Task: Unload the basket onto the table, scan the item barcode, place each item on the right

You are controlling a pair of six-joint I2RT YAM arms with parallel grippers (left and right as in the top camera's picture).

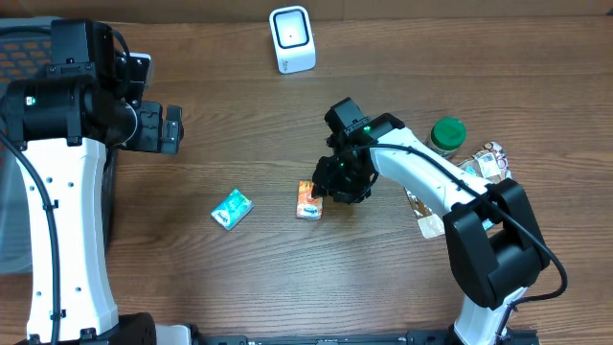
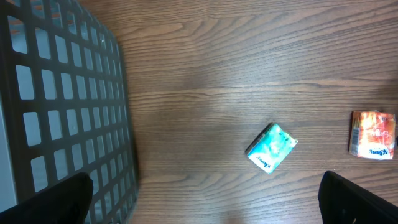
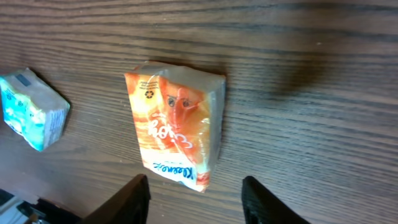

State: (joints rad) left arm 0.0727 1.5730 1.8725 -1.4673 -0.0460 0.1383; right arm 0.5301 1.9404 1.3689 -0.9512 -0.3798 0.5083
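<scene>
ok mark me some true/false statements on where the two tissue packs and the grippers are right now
1. The orange pack lies flat on the table, with neither gripper holding it. True.
2. The teal pack is inside the basket. False: it lies on the table, beside the orange pack and apart from it.
3. The left gripper is holding the scanner. False: it is open and empty, and the scanner stands alone at the far side of the table.
4. The right gripper is at the orange pack with its jaws apart. True.
</scene>
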